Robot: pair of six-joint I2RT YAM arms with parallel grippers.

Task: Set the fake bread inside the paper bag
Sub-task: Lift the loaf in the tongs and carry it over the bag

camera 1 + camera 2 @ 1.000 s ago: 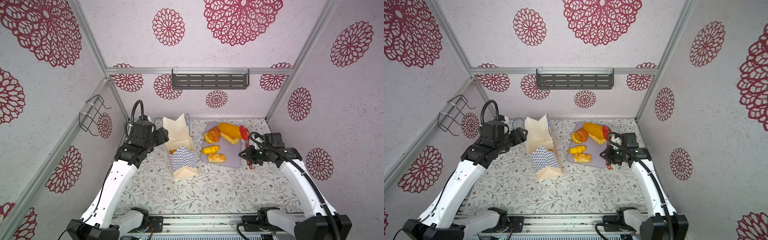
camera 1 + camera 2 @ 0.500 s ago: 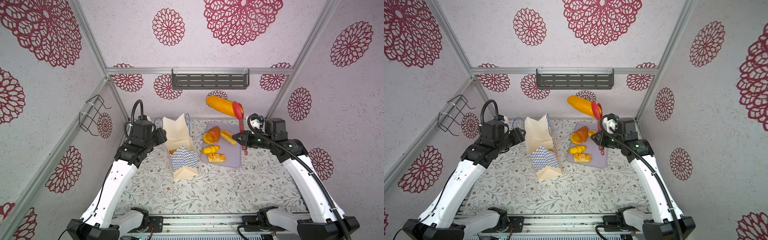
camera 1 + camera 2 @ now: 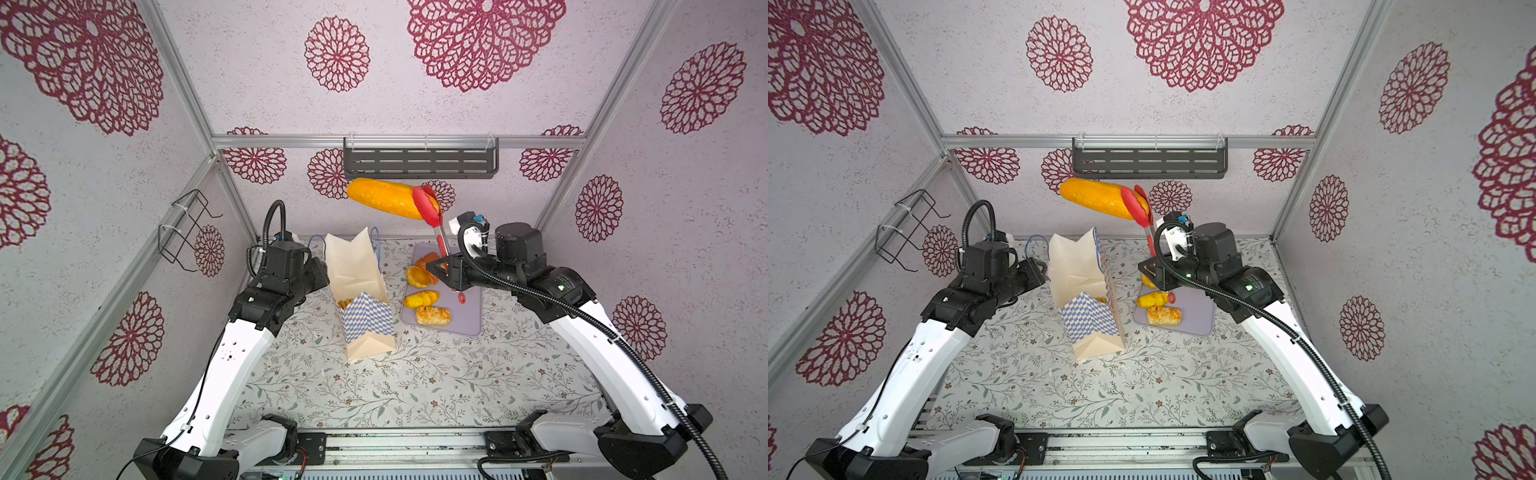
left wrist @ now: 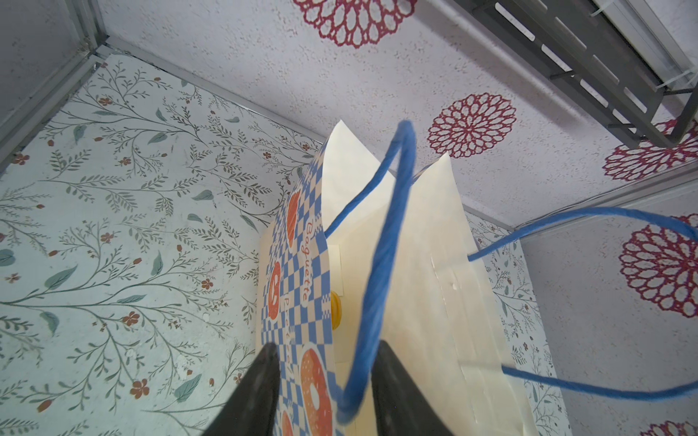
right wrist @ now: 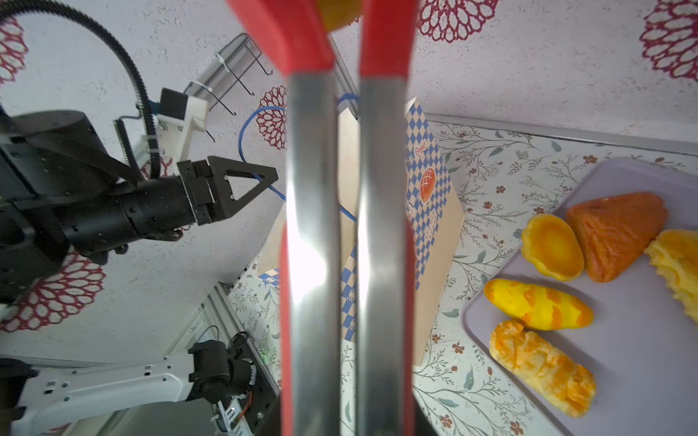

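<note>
Here, the right gripper [image 3: 448, 272] is clamped on steel-handled red tongs [image 3: 434, 220], whose tips pinch a long golden loaf [image 3: 382, 201] lifted high in the air above the upright, open paper bag [image 3: 357, 274] and the lilac tray [image 3: 469, 316]. The left gripper [image 4: 325, 345] has its fingers apart, astride the bag's rim and a blue cord handle [image 4: 385, 245]. Smaller pastries [image 3: 420, 299] lie on the tray, just beside the bag.

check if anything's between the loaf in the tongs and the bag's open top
Nothing visible blocks it. The long loaf, pinched in the red tongs, hangs higher than the paper bag, whose mouth gapes open. Only a blue cord handle loops up at the rim, by the left gripper.
</note>
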